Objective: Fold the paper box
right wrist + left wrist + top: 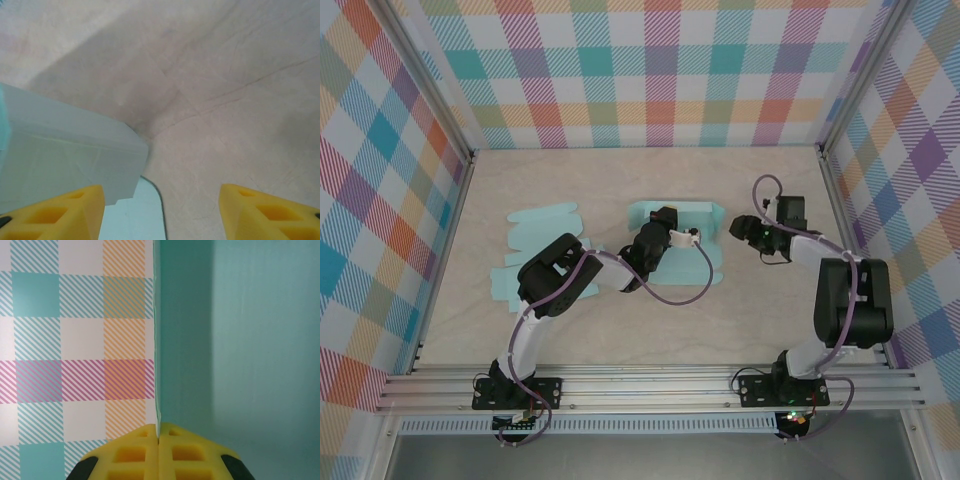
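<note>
Left gripper [159, 434]: yellow pads pressed together on the thin edge of a raised teal wall of the paper box [235, 340]. The wall runs up and away ahead of the fingertips, its broad face to their right. Judged: the pinch keeps this wall upright so the adjoining side can be folded against it.

Right gripper [162, 192]: jaws apart, nothing clamped. A raised pale panel [65, 150] of the box stands just ahead of the finger [55, 212] at the left of its wrist view, with a flat rounded flap [150, 215] under the gap. Judged: lined up to push or take that panel.

A spare flat teal blank [542, 225] lies well left of the left gripper, untouched.
</note>
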